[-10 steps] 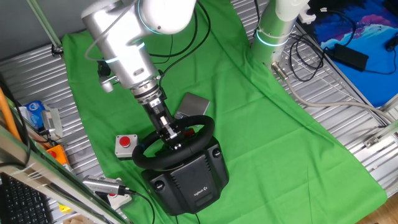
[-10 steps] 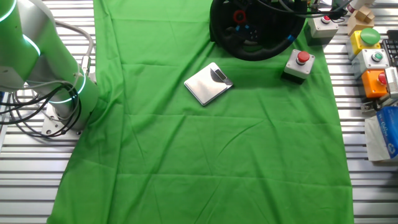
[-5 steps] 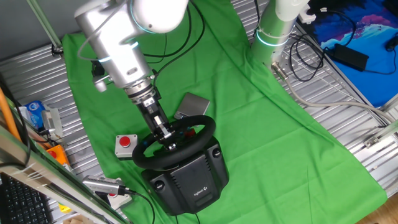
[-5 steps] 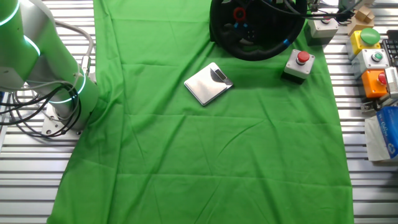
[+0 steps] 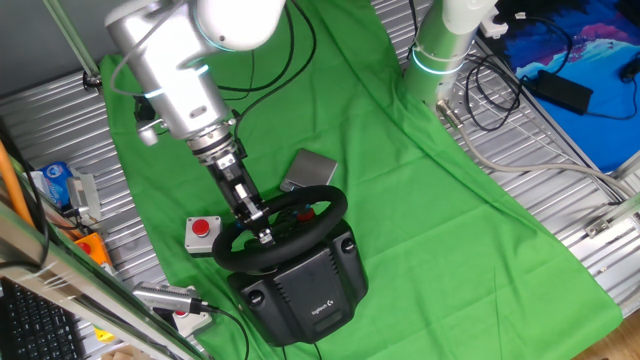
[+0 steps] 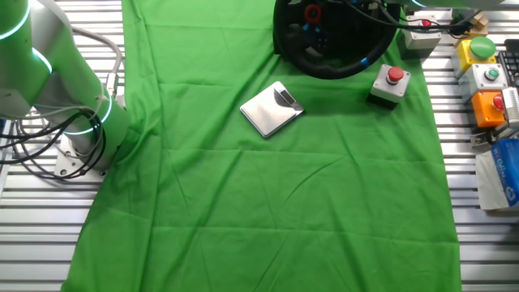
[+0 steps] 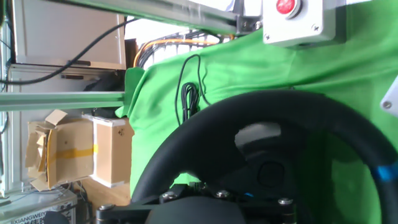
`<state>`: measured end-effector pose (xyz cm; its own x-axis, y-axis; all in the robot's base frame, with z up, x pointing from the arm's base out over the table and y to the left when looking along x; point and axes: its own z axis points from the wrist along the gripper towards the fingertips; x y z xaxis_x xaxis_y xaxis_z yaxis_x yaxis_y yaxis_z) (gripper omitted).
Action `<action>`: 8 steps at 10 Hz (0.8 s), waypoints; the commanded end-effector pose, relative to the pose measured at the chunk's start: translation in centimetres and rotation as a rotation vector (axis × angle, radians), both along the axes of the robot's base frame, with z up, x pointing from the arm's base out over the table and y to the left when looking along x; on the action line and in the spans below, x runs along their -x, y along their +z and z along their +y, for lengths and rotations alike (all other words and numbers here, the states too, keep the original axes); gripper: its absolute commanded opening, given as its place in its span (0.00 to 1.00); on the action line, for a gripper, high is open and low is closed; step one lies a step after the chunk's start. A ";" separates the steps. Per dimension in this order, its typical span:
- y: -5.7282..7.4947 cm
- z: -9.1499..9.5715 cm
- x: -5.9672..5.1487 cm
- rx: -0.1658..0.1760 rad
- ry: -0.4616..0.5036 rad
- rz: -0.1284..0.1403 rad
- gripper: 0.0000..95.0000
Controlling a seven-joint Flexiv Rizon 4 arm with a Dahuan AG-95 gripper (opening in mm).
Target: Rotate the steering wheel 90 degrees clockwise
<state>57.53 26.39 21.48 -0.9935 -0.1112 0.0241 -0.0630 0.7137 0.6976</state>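
The black steering wheel [image 5: 328,203] sits tilted on its bulky black base [image 5: 300,290] at the near edge of the green cloth. In the other fixed view it lies at the top edge [image 6: 324,69], with red and blue hub buttons showing. My gripper [image 5: 262,233] reaches down from the upper left and is shut on the near left part of the thick rim. In the hand view the rim [image 7: 205,130] curves close across the frame, with my gripper [image 7: 210,193] at the bottom edge against it.
A small grey box with a red round button [image 5: 201,232] stands just left of the wheel [image 6: 390,83]. A flat silver box [image 5: 308,168] lies behind the wheel. More button boxes [image 6: 486,77] line the table side. The arm's base [image 5: 440,50] stands at the far corner.
My arm has swung to the left with the rim in its grip. The wheel has turned a little, and its hub buttons and blue rim mark have shifted.
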 end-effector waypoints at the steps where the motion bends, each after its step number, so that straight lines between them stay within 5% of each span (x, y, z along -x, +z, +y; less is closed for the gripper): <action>1: -0.2 -0.2 -0.4 -0.002 0.002 -0.003 0.00; 8: -1.7 -1.1 -1.4 -0.002 0.017 -0.023 0.00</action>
<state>58.90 25.28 19.85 -0.9917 -0.1287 0.0012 -0.0913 0.7100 0.6982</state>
